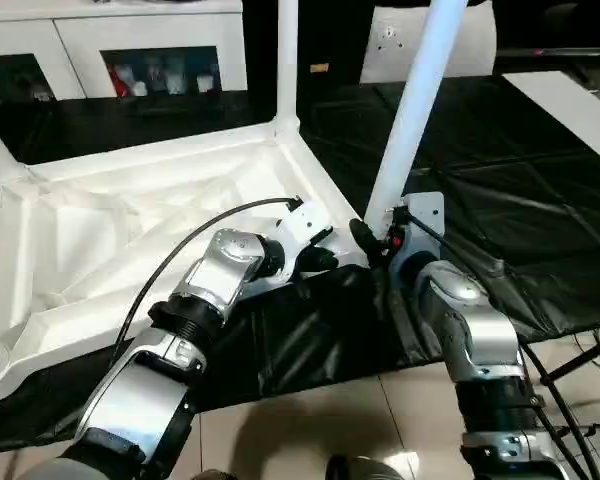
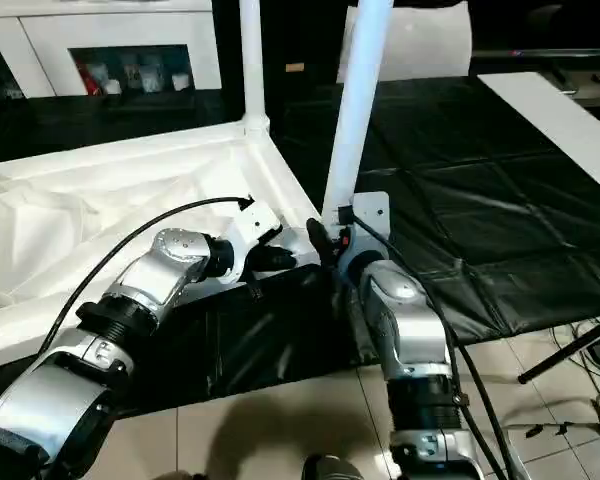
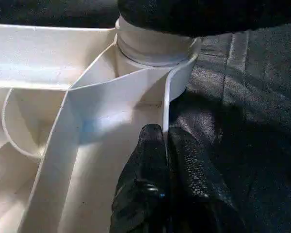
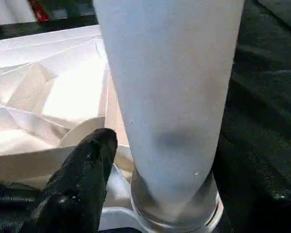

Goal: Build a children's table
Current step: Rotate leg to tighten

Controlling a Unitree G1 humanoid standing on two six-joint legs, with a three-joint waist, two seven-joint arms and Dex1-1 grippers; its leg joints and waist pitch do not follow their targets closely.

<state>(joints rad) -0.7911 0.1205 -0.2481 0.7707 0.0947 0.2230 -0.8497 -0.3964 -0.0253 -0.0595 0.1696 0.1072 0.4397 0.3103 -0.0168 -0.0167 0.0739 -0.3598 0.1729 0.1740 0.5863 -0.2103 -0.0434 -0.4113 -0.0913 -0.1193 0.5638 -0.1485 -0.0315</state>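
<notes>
Nearest, the right gripper (image 1: 372, 236) sits at the foot of a tilted leg (image 1: 417, 110); one black finger (image 4: 87, 165) lies beside the leg, and whether the fingers grip it cannot be told. The position suggests the leg is being steered into the near corner socket (image 3: 153, 46). Just left, the left gripper (image 3: 167, 145), fingers together, pinches the upright rim of the tabletop (image 1: 130, 230), probably to brace it. The top lies ribs-up on black sheeting (image 1: 500, 200) on a work table. Beyond, a seated leg (image 1: 287, 60) stands in the far corner; cabinets (image 1: 150, 45) stand behind.
</notes>
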